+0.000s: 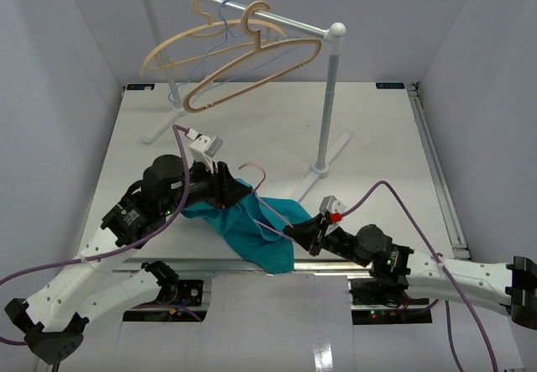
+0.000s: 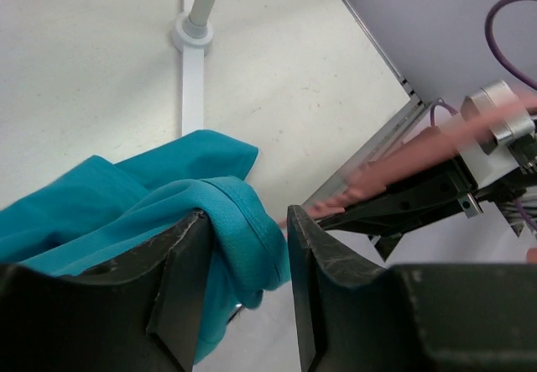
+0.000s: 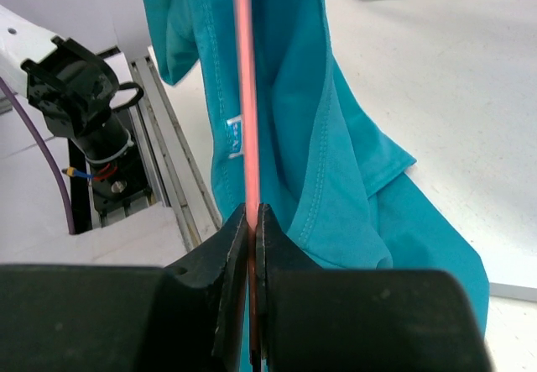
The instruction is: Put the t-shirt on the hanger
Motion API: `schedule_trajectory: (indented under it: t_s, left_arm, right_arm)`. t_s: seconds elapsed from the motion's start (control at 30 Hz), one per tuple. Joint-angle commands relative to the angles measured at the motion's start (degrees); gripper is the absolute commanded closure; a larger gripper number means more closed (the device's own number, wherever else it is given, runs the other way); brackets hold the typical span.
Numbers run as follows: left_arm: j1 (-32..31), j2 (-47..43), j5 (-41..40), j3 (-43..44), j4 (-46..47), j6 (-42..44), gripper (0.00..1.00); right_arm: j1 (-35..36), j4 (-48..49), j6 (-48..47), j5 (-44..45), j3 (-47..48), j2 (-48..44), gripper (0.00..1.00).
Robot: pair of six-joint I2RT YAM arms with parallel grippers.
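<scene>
The right hand (image 3: 252,221) is clamped shut on the thin pink wire clothes hanger (image 3: 243,95), holding it low over the near edge of the white table (image 1: 377,137). The small teal fabric t-shirt (image 1: 252,229) is draped on that hanger. In the right wrist view the pink wire runs up through the folds, beside the white label. In the top view the hook pokes out above the cloth, and the lower end of the shirt sags to the table's near edge.

The left hand (image 2: 246,225) stands open, with a rolled hem of the shirt lying in the gap and nothing pinched.

The job looks partly done. The garment is on the wire but bunched to one side, and I cannot tell whether both shoulders are seated. Spreading it evenly is likely what remains. The white rail (image 1: 252,19) at the back, carrying beige hangers, stands well apart.
</scene>
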Motion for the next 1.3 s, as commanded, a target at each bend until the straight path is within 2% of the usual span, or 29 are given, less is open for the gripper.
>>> schedule_trajectory:
  t_s: [0.0, 0.2, 0.33, 0.47, 0.6, 0.67, 0.8, 1.03, 1.27]
  left_arm:
    - [-1.1, 1.0, 6.7, 3.8, -7.7, 2.6, 0.42]
    - [-1.0, 3.4, 5.0, 9.8, -14.2, 6.4, 0.31]
    - [-1.0, 3.9, -1.0, 13.4, -17.5, 11.8, 0.30]
    - [-1.1, 2.0, -2.8, 15.0, -16.4, 19.1, 0.32]
    - [-1.0, -2.1, 0.1, 14.8, -10.9, 29.9, 0.38]
    - [-1.0, -4.1, 1.7, 14.8, -8.9, 33.7, 0.36]
    - [-1.1, -2.6, 4.7, 17.0, -8.5, 43.3, 0.36]
    - [-1.0, 1.0, 12.8, 19.0, -12.9, 50.9, 0.35]
    - [-1.0, 0.5, 19.4, 15.2, -17.4, 55.0, 0.36]
  right_arm:
    - [-0.5, 21.2, 0.1, 3.5, -2.1, -0.3, 0.92]
    - [-0.4, 24.4, -0.6, 4.5, -4.7, -2.0, 0.92]
    - [-0.4, 24.3, -1.0, 4.2, -5.9, -4.2, 0.92]
    - [-0.5, 21.6, -1.4, 3.3, -6.6, -7.7, 0.92]
    - [-0.5, 17.3, -1.4, 0.3, -6.4, -10.5, 0.92]
    - [-0.5, 16.7, -1.3, -1.4, -6.7, -11.1, 0.92]
    - [-0.5, 15.6, -1.0, -3.9, -6.8, -11.1, 0.92]
    - [-0.4, 14.1, -0.6, -6.5, -6.8, -11.5, 0.92]
    - [-0.5, 11.1, -1.0, -7.0, -7.1, -14.3, 0.92]
